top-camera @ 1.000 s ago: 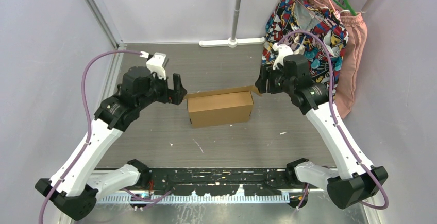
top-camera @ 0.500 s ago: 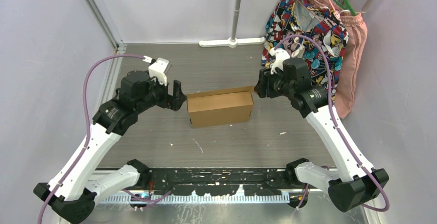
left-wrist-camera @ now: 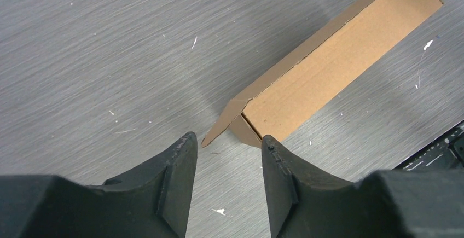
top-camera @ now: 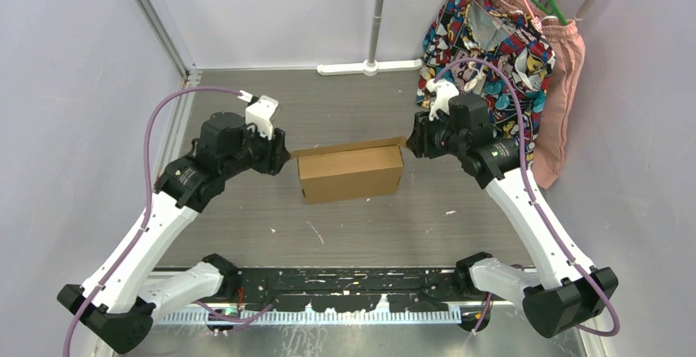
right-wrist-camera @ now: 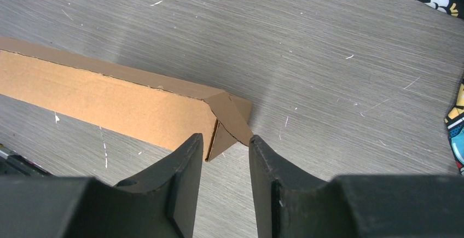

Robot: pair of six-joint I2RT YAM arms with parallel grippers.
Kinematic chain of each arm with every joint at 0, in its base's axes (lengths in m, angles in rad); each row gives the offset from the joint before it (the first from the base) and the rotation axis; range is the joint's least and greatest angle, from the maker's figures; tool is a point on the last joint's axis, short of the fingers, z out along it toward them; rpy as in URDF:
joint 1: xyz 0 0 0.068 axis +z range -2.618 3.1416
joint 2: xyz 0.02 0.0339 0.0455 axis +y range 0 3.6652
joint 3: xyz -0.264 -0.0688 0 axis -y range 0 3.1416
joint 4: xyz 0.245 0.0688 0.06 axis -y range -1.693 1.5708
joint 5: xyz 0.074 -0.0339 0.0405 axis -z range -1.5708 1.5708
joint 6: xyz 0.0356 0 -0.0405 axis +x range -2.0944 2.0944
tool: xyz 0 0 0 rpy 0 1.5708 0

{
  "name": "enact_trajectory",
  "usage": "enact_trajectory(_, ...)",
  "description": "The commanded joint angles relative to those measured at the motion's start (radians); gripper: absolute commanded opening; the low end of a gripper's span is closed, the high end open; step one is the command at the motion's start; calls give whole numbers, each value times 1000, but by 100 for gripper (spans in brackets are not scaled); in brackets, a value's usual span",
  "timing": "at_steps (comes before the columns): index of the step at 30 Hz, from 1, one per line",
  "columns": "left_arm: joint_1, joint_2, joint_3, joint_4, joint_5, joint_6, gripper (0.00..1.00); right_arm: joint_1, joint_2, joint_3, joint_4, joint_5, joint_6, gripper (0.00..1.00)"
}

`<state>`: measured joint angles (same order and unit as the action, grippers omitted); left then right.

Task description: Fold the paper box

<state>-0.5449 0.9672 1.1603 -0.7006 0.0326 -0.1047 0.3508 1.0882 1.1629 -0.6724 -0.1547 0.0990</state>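
The paper box (top-camera: 350, 172) is a plain brown cardboard box lying lengthwise in the middle of the table. Its long back flap still stands open, with a small flap sticking out at each end. My left gripper (top-camera: 283, 153) sits at its left end, my right gripper (top-camera: 413, 139) at its right end. In the left wrist view the box (left-wrist-camera: 328, 68) runs away up right. Its end flap (left-wrist-camera: 221, 124) lies just ahead of the open left gripper (left-wrist-camera: 227, 137). In the right wrist view the box (right-wrist-camera: 109, 104) has its end flap (right-wrist-camera: 232, 115) reaching between the tips of the open right gripper (right-wrist-camera: 225, 138), unpinched.
Colourful and pink clothes (top-camera: 501, 37) hang at the back right, close behind the right arm. A white pole base (top-camera: 371, 67) stands at the back wall. The cage walls close in left and right. A black rail (top-camera: 353, 279) runs along the near edge.
Both grippers have narrowed their jaws. The left gripper has stayed at the box's left end. The right gripper has stayed at the right end flap.
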Motion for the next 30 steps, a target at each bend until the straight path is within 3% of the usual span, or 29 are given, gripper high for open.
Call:
enact_trajectory(1,-4,9,6,32,26,28,45,4,-11,12,54,-19,-20,41)
enact_trajectory(3,-3,15,10,29,28,31,35,3,-10,10,58,-22,-22,38)
enact_trajectory(6,-4,16,11,31,20,32,39,3,-7,8,57,-24,-24,37)
enact_trajectory(14,-4,18,6,36,28,39,37,3,8,11,60,-28,-31,41)
enact_trajectory(19,-3,10,-1,33,43,34,31,4,29,22,65,-45,-34,40)
enact_trajectory(21,-4,4,-5,34,49,30,23,3,37,25,70,-52,-36,40)
enact_trajectory(30,-4,13,-4,31,73,26,25,3,52,29,82,-61,-32,40)
